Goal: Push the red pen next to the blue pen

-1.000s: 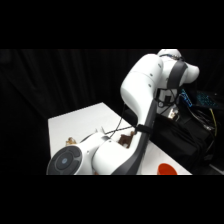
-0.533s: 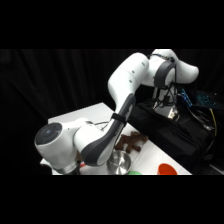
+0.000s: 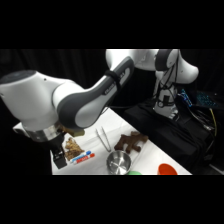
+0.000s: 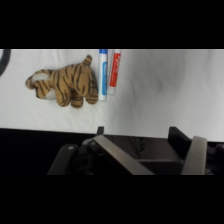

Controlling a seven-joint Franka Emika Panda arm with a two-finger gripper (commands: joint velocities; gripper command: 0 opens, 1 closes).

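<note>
Since half a second ago: arm swung further left and nearer, its bulk now filling the side view's left half; pens uncovered.

Gripper [image 4: 150,150]: fingers parted with a clear gap, holding nothing; hangs at the table's [image 3: 150,157] near-left corner, just left of the pens.

Red pen [image 4: 114,71]: parallel to the blue pen [image 4: 103,74], the two just beside each other, perhaps touching. In the side view, red pen [image 3: 86,158] is nearer, blue pen [image 3: 81,155] behind it. Judged: task looks essentially met.

Tiger toy [image 4: 65,86]: against the blue pen's other side, likely acting as a backstop.

Tongs [image 3: 103,138], bowl [image 3: 119,162], brown object [image 3: 131,142]: right of the pens, apart.
</note>
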